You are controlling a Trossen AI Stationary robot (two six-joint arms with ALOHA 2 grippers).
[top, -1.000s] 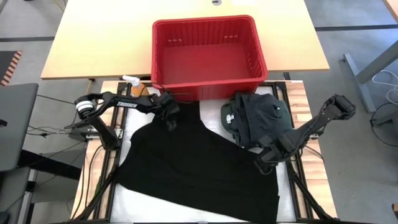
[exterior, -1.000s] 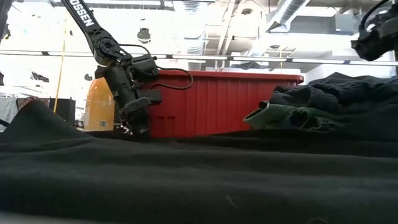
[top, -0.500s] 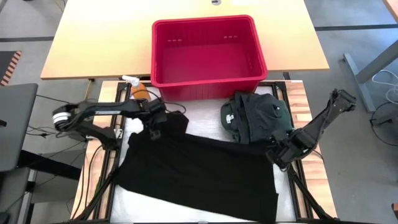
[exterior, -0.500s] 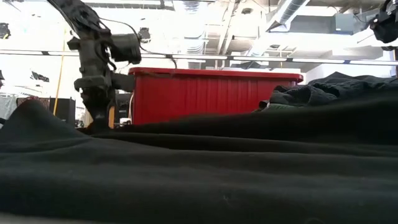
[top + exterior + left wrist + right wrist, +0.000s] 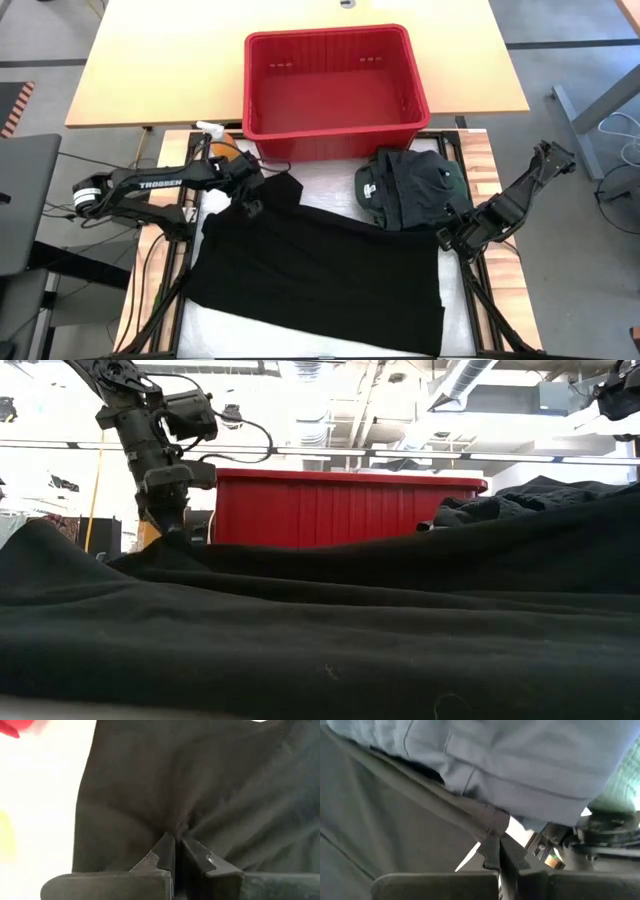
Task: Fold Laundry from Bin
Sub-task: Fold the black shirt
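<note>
While the empty red ribbed plastic bin (image 5: 335, 82) sits at the table's far edge, both grippers, left (image 5: 248, 207) and right (image 5: 446, 238), pinch the spread black cloth garment's (image 5: 320, 275) far corners, beside folded dark laundry (image 5: 410, 188).

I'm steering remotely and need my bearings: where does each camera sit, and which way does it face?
High: overhead, straight down; both arms, red bin, black garment.
Low: table height, level across the black garment to the bin; left hand.
Left wrist: past the shut left hand pinching the garment.
Right wrist: past the shut right hand pinching cloth.
High and low share bin, garment, left arm.
</note>
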